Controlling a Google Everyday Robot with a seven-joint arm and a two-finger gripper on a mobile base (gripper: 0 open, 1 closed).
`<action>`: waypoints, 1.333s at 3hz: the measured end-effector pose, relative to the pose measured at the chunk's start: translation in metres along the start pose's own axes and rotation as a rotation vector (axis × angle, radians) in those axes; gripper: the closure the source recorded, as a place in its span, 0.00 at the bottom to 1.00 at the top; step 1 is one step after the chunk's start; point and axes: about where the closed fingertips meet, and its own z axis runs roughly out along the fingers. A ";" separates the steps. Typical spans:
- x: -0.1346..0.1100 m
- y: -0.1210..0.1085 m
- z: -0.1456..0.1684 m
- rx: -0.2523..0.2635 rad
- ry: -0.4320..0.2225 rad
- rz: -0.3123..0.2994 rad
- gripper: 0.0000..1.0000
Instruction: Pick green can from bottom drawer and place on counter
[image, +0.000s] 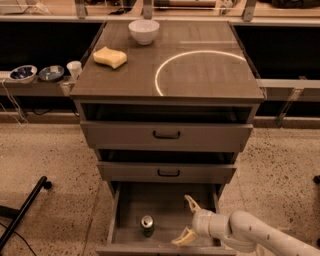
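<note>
The green can (147, 225) stands upright on the floor of the open bottom drawer (127, 205), left of centre, its silver top showing. My gripper (186, 220) reaches in from the lower right on a white arm, over the right half of the drawer. Its two pale fingers (192, 203) are spread wide and hold nothing. It is to the right of the can, apart from it. The counter (200, 75) above carries a thin white circle outline.
A white bowl (144, 31) and a yellow sponge (110, 56) sit on the counter's back left. Two upper drawers with black handles (166, 135) stand slightly open. Small bowls and a cup (74, 68) rest on a ledge at left. A black pole (22, 212) lies on the floor at lower left.
</note>
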 end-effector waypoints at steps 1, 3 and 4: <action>0.047 -0.008 0.030 0.014 0.101 -0.020 0.00; 0.082 -0.009 0.072 0.014 0.092 -0.003 0.00; 0.086 -0.006 0.098 -0.012 0.092 0.012 0.00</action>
